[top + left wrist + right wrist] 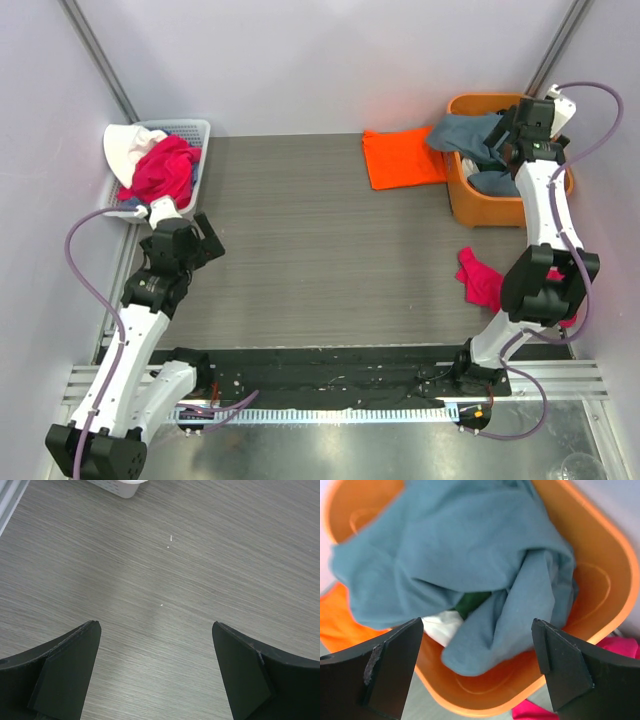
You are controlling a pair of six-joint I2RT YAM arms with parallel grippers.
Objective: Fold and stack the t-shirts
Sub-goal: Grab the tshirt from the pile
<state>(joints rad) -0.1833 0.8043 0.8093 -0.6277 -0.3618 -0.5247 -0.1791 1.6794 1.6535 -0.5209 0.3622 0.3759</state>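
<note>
The slate blue-grey t-shirt [470,555] lies crumpled in the orange tub [600,580] at the far right corner of the worktop [300,250], unfolded. Just left of the tub, the orange t-shirt [400,158] looks folded flat, so perhaps half is done. The right gripper [476,625] hovers over the tub, fingers wide apart, empty; the left gripper [156,625], equally wide and empty, hangs near the left edge.

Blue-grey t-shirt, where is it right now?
Top view, far right: the blue-grey t-shirt is bunched in the orange tub, draping over its left rim beside the orange t-shirt.
</note>
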